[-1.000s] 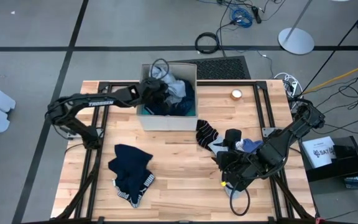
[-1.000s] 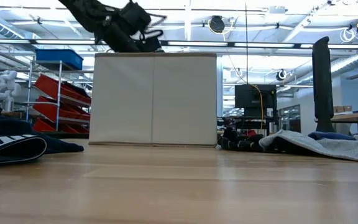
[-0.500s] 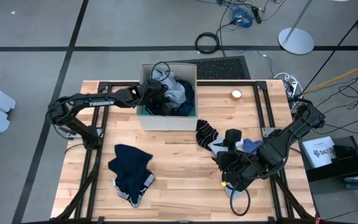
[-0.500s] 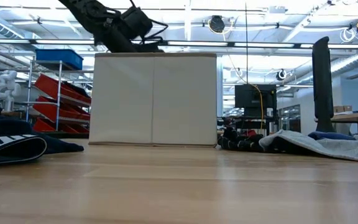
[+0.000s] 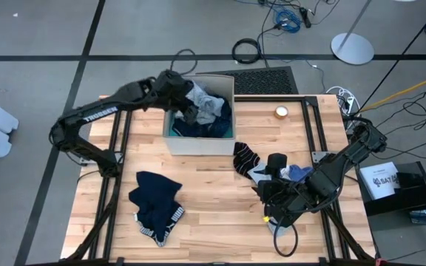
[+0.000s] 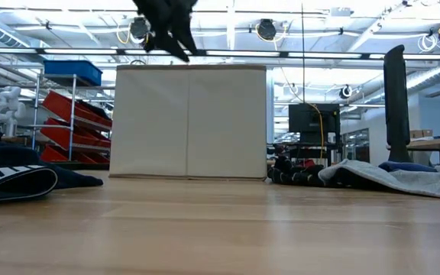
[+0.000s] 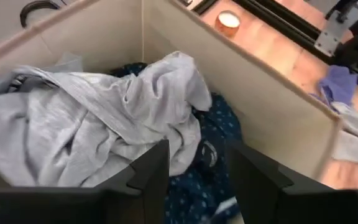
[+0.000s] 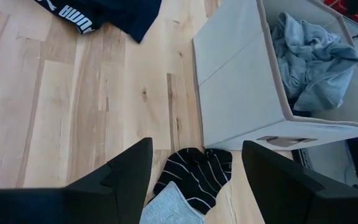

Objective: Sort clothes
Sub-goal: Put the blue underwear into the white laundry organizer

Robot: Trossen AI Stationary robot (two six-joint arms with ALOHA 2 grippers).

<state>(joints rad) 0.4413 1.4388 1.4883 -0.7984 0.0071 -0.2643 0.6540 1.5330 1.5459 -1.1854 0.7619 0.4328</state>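
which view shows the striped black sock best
The right wrist view: the striped black sock lies unobstructed by the box, stripes clear. The high view shows it small; the low view shows only a dark lump beside the box. The left wrist view misses it.

Beige box [image 5: 198,140]; grey garment [image 7: 98,118] (over dotted navy); black-striped socks [image 8: 194,176].

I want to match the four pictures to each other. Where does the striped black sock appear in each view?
High view: the striped black sock lies on the table just right of the beige box, toward its front corner.
Low view: a dark heap right of the box, probably it; stripes cannot be told.
Left wrist view: not in it.
Right wrist view: it lies beside the box's lower corner, between the end effector's fingers.
Shared landmark: the beige box.
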